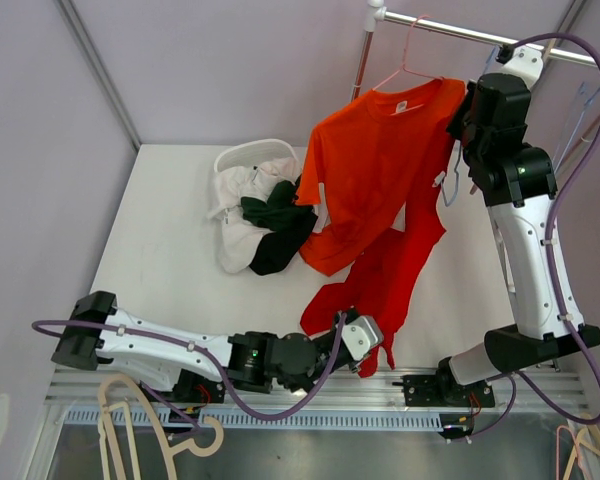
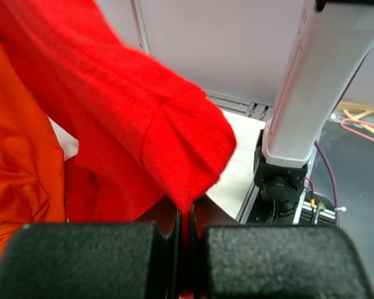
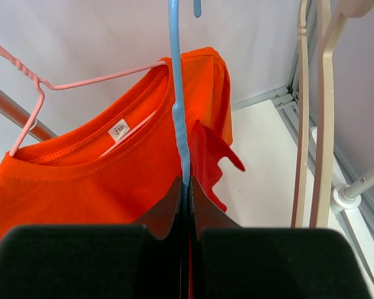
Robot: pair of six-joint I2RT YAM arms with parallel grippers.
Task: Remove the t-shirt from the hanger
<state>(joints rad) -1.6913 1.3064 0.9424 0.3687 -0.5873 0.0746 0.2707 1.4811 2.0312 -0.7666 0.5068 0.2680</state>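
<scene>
Red knit fabric links both arms: the red garment (image 1: 395, 265) runs as one long band from the right end effector (image 3: 186, 187), high beside the rail (image 1: 480, 35), down to the left end effector (image 2: 186, 212), low at the near edge of the table (image 1: 170, 220). Left end effector: jaws together, clamped on the ribbed cuff (image 2: 187, 156). Right end effector: jaws together on the wire of the blue hanger (image 3: 176, 93), with a fold of red fabric at the same pinch. The orange t-shirt (image 1: 380, 160) hangs on the pink hanger (image 3: 100, 76) on the rail, just left of the right end effector and held by neither arm; the right arm is the nearer one. Judgement: the red garment's long axis points from the blue hanger down toward the arm bases, so a pull by the left arm along that axis, with the right arm anchoring the hanger, should draw the fabric off. Whether the red garment is threaded on the blue hanger cannot be told.
</scene>
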